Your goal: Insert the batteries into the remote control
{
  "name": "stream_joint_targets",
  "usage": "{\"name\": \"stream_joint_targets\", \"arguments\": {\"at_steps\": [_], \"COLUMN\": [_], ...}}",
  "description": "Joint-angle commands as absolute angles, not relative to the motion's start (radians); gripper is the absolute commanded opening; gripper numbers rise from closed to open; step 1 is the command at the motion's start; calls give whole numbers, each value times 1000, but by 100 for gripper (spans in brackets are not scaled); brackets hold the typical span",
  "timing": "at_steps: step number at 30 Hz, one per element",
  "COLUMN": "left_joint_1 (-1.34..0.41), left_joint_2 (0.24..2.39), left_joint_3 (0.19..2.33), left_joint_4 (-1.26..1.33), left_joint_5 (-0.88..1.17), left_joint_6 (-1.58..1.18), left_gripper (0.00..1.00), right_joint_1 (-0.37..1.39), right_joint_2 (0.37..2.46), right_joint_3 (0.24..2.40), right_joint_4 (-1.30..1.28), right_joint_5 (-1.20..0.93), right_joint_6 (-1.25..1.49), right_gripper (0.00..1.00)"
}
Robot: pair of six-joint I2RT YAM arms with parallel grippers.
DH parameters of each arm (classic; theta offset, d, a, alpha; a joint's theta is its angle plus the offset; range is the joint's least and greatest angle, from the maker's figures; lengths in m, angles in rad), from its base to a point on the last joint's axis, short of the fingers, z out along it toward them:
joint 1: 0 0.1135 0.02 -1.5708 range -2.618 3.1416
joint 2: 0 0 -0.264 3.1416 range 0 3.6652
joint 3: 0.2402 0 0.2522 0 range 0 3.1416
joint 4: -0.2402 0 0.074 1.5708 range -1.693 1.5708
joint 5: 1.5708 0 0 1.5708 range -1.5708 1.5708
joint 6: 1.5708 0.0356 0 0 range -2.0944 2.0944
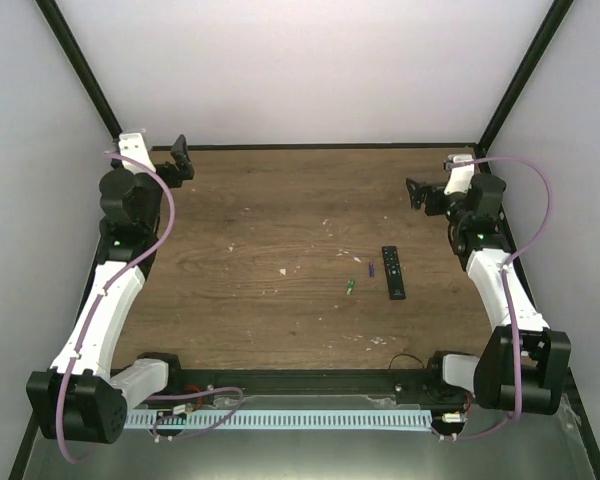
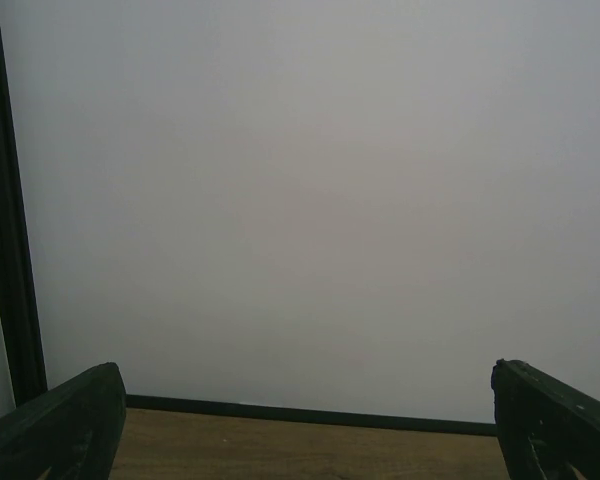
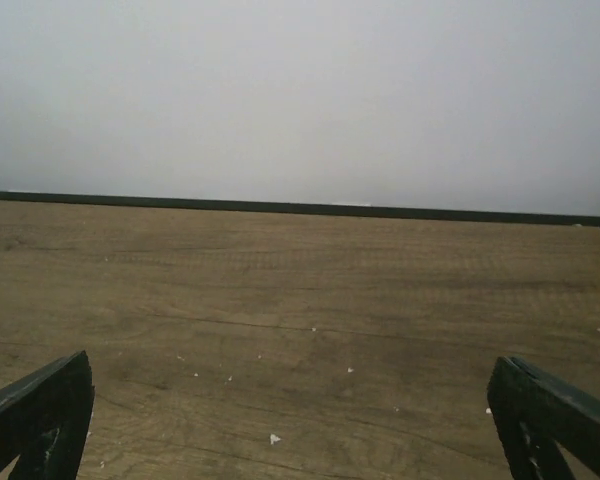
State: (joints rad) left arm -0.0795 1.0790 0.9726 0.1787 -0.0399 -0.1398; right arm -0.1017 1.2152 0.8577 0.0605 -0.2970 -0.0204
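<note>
Remote control, long axis front-to-back, lies with the batteries toward the bases from the spread right gripper, well apart from the spread left gripper.

The counter is matt brown wood grain, its surface scuffed and dotted with pale flecks. The remote control looks like matt black plastic. The left arm and right arm have smooth white plastic shells. The left tool and right tool are dull black. The back wall is plain matt grey-white.
</note>
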Motion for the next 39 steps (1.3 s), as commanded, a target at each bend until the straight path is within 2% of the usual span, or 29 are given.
{"name": "stream_joint_targets", "arguments": {"at_steps": [1,6,11,18,28,32,39], "left_joint_1": [-83,-83,-80,-73,-148,-197,-205], "left_joint_2": [1090,1122,1204,1283,1313,1319,1331], "left_joint_3": [1019,1081,1217,1223,1169,1156,1153], "left_joint_4": [163,117,-59,-83,-88,-99,-101], "left_joint_5": [-40,-69,80,203,229,181,210], "left_joint_6": [-165,-193,-114,-145,-241,-198,-212], "left_gripper": [100,100,100,100,100,100,100], "right_joint_1": [-104,-104,-103,-88,102,130,138], "right_joint_2": [1197,1184,1212,1235,1314,1324,1388], "right_joint_3": [880,889,953,996,949,948,975], "right_joint_4": [24,11,-101,-282,-555,-650,-758], "right_joint_5": [-315,-320,-275,-344,-254,-185,-70], "right_joint_6": [-2,3,18,160,248,307,315], "right_gripper": [100,100,100,99,95,94,96]}}
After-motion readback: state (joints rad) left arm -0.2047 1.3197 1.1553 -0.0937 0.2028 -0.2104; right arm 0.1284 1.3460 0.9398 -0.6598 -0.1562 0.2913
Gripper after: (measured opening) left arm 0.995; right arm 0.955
